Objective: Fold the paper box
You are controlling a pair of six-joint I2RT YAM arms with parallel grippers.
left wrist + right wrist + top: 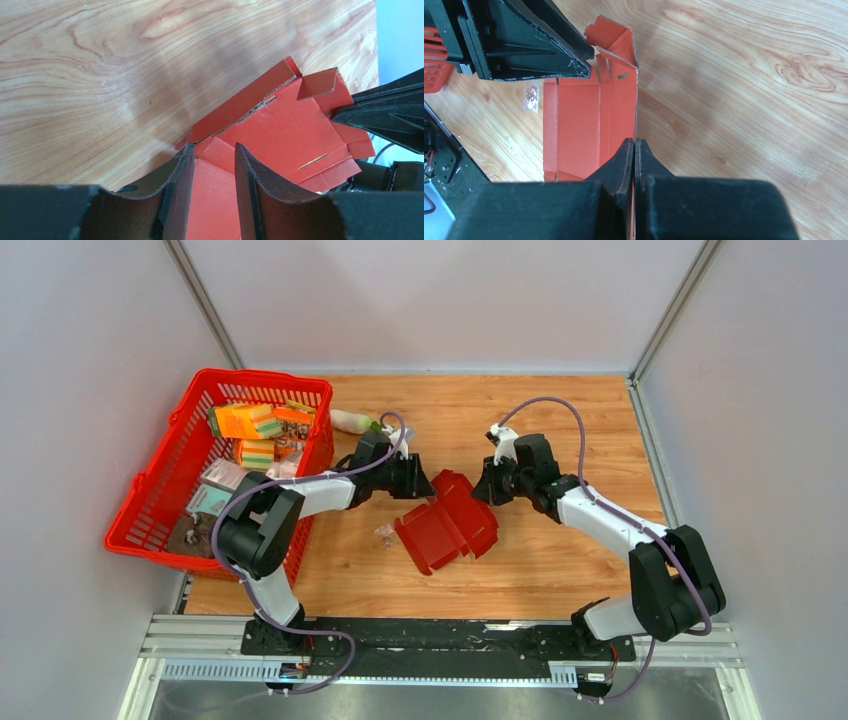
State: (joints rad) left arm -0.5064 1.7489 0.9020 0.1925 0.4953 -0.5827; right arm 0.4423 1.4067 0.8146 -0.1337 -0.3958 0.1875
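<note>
On the table (560,570), paper box (447,523) pinched by right jaws; left jaws spread, hiding its corner.

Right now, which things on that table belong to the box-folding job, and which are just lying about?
In the job: paper box; right gripper, shut on its wall; left gripper, open at its opposite end.
Lying about: red basket with packets; white-and-green item beside the basket; small clear wrapper near the box.
</note>
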